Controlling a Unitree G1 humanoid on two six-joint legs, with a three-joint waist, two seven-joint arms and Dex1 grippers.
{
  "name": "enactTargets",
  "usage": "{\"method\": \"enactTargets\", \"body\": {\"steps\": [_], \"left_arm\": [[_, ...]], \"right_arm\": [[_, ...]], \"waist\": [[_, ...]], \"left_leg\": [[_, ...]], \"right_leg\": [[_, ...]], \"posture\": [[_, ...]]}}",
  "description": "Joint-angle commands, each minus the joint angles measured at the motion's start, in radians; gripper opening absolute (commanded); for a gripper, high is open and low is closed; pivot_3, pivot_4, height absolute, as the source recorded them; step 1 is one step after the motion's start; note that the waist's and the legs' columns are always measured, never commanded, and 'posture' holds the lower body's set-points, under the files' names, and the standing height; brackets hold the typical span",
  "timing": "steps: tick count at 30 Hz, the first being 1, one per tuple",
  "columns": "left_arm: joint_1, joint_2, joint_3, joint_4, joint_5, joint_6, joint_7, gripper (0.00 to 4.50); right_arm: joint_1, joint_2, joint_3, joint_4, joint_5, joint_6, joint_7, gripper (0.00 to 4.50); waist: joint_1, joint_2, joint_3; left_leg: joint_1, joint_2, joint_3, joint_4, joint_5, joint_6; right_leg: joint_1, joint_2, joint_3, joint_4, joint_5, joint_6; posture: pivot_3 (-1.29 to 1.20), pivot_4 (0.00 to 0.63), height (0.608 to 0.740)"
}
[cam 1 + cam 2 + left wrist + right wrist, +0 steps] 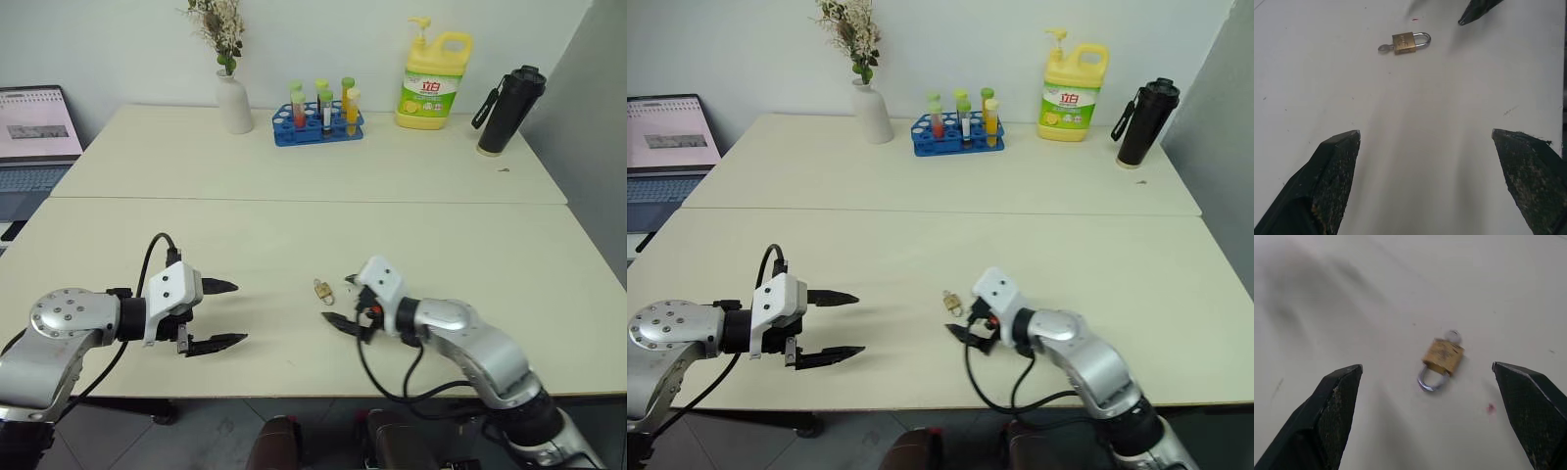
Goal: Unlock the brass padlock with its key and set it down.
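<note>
The brass padlock lies flat on the cream table, its silvery shackle looking closed. A small key sticks out of its base. My right gripper is open just beside the padlock, on its near right. In the right wrist view the padlock sits ahead between the two spread fingers, untouched. My left gripper hovers open over the table to the padlock's left and points toward it. The padlock shows well ahead of it in the left wrist view.
At the back of the far table stand a white vase, a blue rack of tubes, a yellow detergent bottle and a black flask. A laptop sits off the left edge. A seam joins the two tables.
</note>
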Motion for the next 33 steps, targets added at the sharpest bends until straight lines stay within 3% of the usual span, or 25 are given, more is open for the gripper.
{"method": "enactTargets", "body": {"steps": [1,17,25,29,33], "left_arm": [[-0.003,0.026,0.037,-0.032,-0.015,-0.003,-0.013,4.5],[-0.028,0.024,0.022,-0.034,-0.011,-0.006,-0.023,4.5],[-0.041,0.018,0.01,-0.023,-0.001,-0.015,-0.022,4.5],[-0.038,0.011,0.008,-0.023,0.005,-0.023,-0.015,4.5],[-0.035,0.008,0.007,-0.022,0.009,-0.027,-0.012,4.5]], "right_arm": [[-0.032,0.063,0.022,0.057,-0.051,0.039,-0.078,4.47],[-0.022,0.244,0.037,0.107,-0.13,0.119,-0.223,4.47],[-0.03,0.248,0.023,0.163,-0.151,0.106,-0.239,4.47],[-0.042,0.235,0.03,0.166,-0.161,0.098,-0.228,3.6],[-0.045,0.219,0.045,0.157,-0.174,0.091,-0.216,2.12]], "waist": [[0.0,0.0,0.0],[-0.005,0.0,0.0],[-0.005,0.0,0.0],[-0.005,-0.001,0.0],[-0.005,-0.001,0.0]], "left_leg": [[0.0,0.0,0.0,0.0,0.0,0.0],[0.0,0.001,0.0,0.0,0.0,0.0],[0.001,0.001,0.0,0.0,0.0,0.0],[0.001,0.001,0.0,0.0,0.0,0.0],[0.001,0.001,0.0,0.0,0.0,0.0]], "right_leg": [[0.0,0.0,0.0,0.0,0.0,0.0],[-0.001,0.0,0.0,0.001,0.0,0.001],[-0.001,0.0,0.0,0.001,-0.001,0.001],[-0.001,0.0,0.0,0.001,-0.001,0.001],[-0.001,0.0,0.0,0.001,-0.001,0.001]], "posture": [[0.0,0.15,0.74],[0.0,0.15,0.74],[0.0,0.15,0.74],[0.0,0.15,0.74],[0.0,0.15,0.74]]}}
